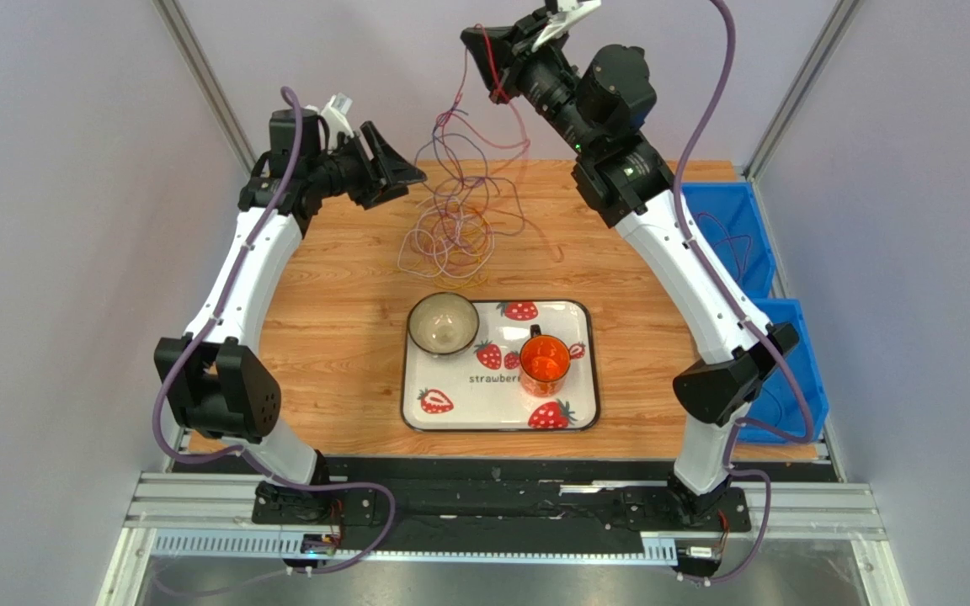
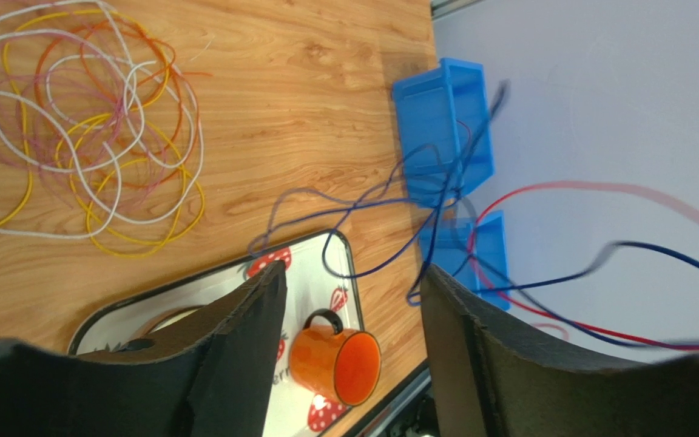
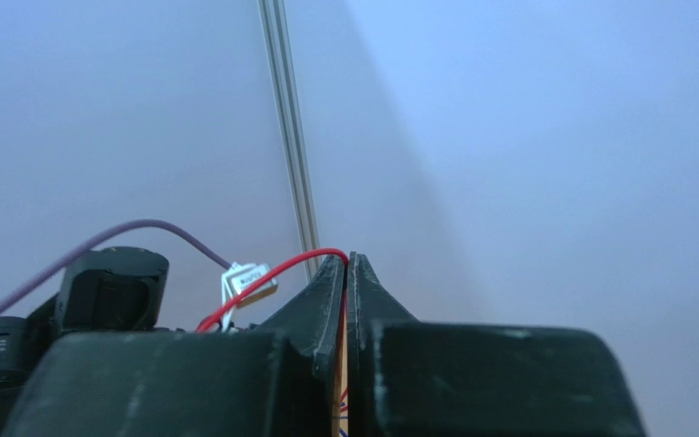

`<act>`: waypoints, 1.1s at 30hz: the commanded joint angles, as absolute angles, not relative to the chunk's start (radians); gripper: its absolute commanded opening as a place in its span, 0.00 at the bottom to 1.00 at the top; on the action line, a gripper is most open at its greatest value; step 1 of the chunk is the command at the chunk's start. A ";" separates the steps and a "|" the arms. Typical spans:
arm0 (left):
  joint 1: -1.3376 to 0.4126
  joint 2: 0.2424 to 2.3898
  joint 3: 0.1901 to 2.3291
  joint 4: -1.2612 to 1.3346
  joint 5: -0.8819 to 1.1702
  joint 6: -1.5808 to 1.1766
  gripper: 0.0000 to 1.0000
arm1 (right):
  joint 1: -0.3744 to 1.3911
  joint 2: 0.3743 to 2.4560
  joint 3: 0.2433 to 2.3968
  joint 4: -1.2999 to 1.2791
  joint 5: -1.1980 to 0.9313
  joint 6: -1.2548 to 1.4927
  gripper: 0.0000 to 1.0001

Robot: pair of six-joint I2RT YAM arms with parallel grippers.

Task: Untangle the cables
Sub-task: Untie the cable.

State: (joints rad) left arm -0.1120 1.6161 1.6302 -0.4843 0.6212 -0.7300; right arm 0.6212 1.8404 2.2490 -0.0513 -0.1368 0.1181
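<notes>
I see my right tool [image 3: 346, 264] held high, pinched shut on a red cable [image 3: 271, 273], left tool [image 2: 349, 273] gaping and empty, cables [image 1: 452, 227] heaped on the bench [image 1: 326, 316] behind the tray [image 1: 490, 407], strands strung up to the right tool

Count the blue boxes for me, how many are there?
2. One blue box sits at the far right edge of the table; the other sits just nearer, partly behind the right arm. None seem hidden.

A wooden table [image 1: 338, 328] is enclosed by plain pale grey walls [image 1: 47, 190]; metal posts [image 1: 203, 76] are seen at its far corners, blue bins [image 1: 737, 240] along its right edge.
</notes>
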 commanded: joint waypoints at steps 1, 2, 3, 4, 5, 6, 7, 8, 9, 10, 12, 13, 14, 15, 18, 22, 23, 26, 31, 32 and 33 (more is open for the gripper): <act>-0.117 1.516 1.553 -0.276 0.664 -0.712 0.67 | 0.627 1.871 2.201 -0.081 -0.150 0.135 0.00; -0.117 1.513 1.531 -0.259 0.669 -0.710 0.68 | 0.629 1.873 2.198 -0.080 -0.150 0.130 0.00; -0.117 1.508 1.526 -0.236 0.678 -0.703 0.69 | 0.629 1.876 2.200 -0.080 -0.147 0.126 0.00; -0.117 1.508 1.522 -0.230 0.680 -0.698 0.69 | 0.629 1.891 2.204 -0.080 -0.146 0.117 0.00; -0.117 1.508 1.516 -0.226 0.680 -0.698 0.69 | 0.629 1.901 2.210 -0.081 -0.144 0.112 0.00; -0.117 1.506 1.513 -0.209 0.690 -0.695 0.69 | 0.629 1.913 2.235 -0.087 -0.144 0.106 0.00; -0.117 1.503 1.508 -0.195 0.698 -0.693 0.69 | 0.629 1.924 2.250 -0.101 -0.144 0.101 0.00; -0.117 1.500 1.493 -0.178 0.704 -0.692 0.69 | 0.627 1.948 2.266 -0.112 -0.144 0.097 0.00; -0.120 1.496 1.483 -0.137 0.721 -0.692 0.70 | 0.627 1.954 2.285 -0.118 -0.150 0.097 0.00; -0.121 1.488 1.468 -0.120 0.727 -0.687 0.70 | 0.629 1.962 2.287 -0.118 -0.155 0.101 0.00; -0.130 1.494 1.468 -0.109 0.736 -0.658 0.70 | 0.627 1.962 2.275 -0.104 -0.160 0.106 0.00; -0.133 1.497 1.468 -0.107 0.739 -0.647 0.70 | 0.629 1.960 2.269 -0.100 -0.161 0.110 0.00; -0.138 1.502 1.468 -0.106 0.742 -0.638 0.71 | 0.629 1.957 2.266 -0.097 -0.163 0.112 0.00; -0.141 1.512 1.468 -0.104 0.742 -0.624 0.71 | 0.627 1.956 2.260 -0.094 -0.166 0.115 0.00; -0.155 1.537 1.471 -0.100 0.723 -0.598 0.71 | 0.627 1.947 2.250 -0.091 -0.175 0.120 0.00; -0.170 1.574 1.508 -0.120 0.670 -0.568 0.70 | 0.629 1.918 2.209 -0.077 -0.184 0.121 0.00; -0.172 1.591 1.517 -0.120 0.657 -0.565 0.69 | 0.629 1.911 2.204 -0.080 -0.190 0.121 0.00; -0.183 1.609 1.552 -0.135 0.614 -0.542 0.66 | 0.629 1.901 2.194 -0.084 -0.202 0.114 0.00; -0.247 1.588 1.591 -0.208 0.510 -0.402 0.70 | 0.629 1.884 2.177 -0.086 -0.215 0.103 0.00; -0.262 1.560 1.595 -0.227 0.482 -0.372 0.71 | 0.629 1.882 2.172 -0.087 -0.216 0.101 0.00; -0.277 1.543 1.591 -0.239 0.456 -0.342 0.72 | 0.627 1.881 2.172 -0.087 -0.215 0.100 0.00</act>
